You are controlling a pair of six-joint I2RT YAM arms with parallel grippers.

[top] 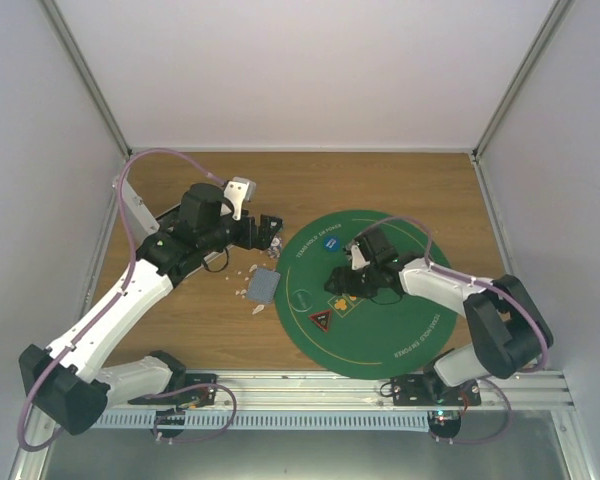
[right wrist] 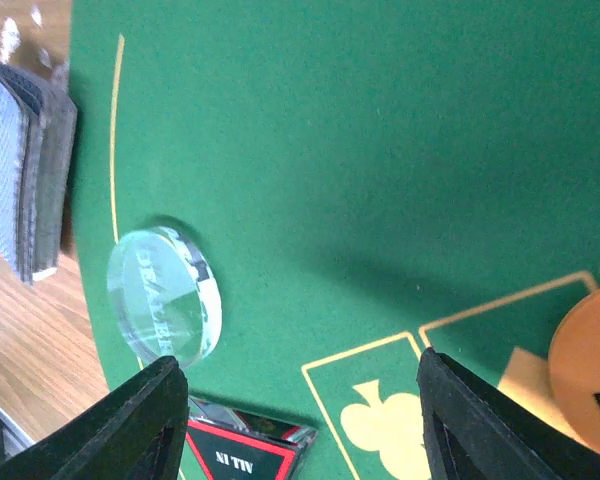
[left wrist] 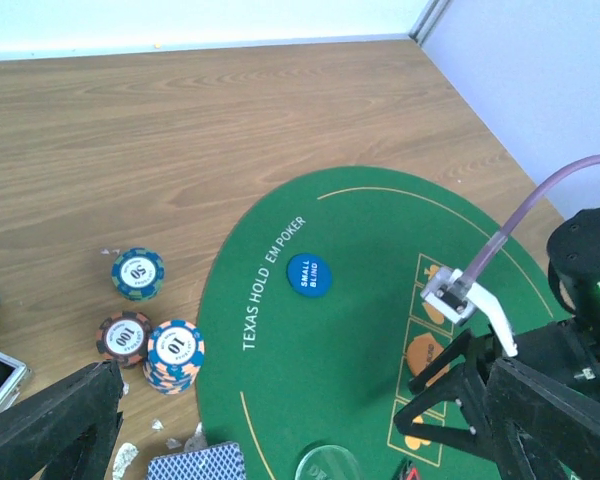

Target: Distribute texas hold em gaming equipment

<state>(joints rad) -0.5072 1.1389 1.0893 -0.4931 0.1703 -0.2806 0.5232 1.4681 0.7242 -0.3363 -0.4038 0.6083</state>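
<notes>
Right pincer is spread with nothing between the fingers, low over the mat near its edge. Red triangle token lies flat on the mat just inside one finger, partly hidden by it. Clear dealer button sits just beside that, at the mat edge. Orange token is on the mat's printed boxes, outside the other finger. Blue token lies flat on the mat by the "TEXAS HOLD EM POKER" lettering, well apart from the right pincer.

Left pincer is wide open, holding nothing, above the chips. The chips are on bare bench just off the mat: a 10 stack touching a 100 chip, a 50 one near them. Deck is face down on the bench, near the chips and just off the mat edge by the dealer button. Small white scraps lie beside the deck.
</notes>
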